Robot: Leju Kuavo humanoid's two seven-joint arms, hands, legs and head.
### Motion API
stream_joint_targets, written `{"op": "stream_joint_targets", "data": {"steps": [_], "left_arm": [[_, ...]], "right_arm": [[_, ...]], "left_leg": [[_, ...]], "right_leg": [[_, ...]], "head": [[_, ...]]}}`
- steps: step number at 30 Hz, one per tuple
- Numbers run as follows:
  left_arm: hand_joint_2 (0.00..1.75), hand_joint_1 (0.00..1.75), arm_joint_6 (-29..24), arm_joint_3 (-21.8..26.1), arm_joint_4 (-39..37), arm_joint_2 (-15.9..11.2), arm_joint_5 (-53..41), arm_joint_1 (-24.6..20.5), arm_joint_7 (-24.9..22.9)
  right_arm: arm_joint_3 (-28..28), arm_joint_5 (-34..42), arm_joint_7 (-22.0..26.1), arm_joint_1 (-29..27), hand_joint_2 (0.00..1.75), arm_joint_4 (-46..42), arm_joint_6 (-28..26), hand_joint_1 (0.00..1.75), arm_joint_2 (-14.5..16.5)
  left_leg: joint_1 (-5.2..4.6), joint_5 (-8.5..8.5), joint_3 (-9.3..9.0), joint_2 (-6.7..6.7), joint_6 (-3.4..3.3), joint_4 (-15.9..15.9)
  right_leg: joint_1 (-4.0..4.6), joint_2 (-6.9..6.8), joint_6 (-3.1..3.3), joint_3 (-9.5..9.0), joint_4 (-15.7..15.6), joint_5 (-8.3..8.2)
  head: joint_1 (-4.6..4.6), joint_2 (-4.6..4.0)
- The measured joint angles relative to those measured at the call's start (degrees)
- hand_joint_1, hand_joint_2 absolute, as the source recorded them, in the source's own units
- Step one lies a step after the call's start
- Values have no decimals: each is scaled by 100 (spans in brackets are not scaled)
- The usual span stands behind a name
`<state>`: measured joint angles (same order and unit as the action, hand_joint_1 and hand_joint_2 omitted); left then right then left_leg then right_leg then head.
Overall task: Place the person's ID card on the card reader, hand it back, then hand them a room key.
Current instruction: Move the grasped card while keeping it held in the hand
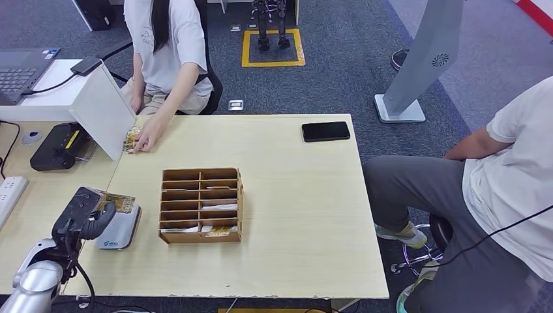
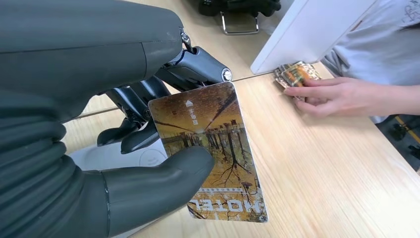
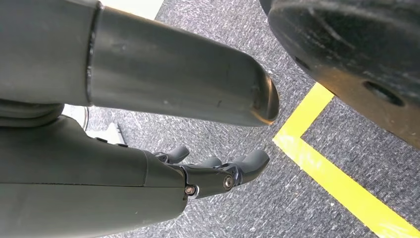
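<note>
A black phone lies near the table's far edge; a laptop sits far left.

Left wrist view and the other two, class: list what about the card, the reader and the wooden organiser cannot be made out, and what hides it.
- Card: the thumb of the left hand covers part of one long edge in the left wrist view.
- Card reader: that hand hides part of its top in the head view.
- Wooden organiser: slot contents too small to identify in the head view.
- Cards under the person's hand: partly covered.

Autumn-tree orange card, grey robot hand
</note>
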<state>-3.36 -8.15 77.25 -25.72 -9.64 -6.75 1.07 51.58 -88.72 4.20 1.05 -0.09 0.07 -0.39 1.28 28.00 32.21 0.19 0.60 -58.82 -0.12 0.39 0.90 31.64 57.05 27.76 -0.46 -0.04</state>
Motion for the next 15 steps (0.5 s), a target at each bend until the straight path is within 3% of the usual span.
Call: {"op": "stream_joint_targets", "data": {"steps": [15], "left_arm": [[175,175,-250,0,-519,26,-283,-15,-49]], "right_arm": [[5,0,-31,3,0,0,2,0,0]], "left_leg": [[0,0,1,-1,0,0]], "right_leg": [[0,-1,0,-1,0,0]], "head": [[0,0]]}}
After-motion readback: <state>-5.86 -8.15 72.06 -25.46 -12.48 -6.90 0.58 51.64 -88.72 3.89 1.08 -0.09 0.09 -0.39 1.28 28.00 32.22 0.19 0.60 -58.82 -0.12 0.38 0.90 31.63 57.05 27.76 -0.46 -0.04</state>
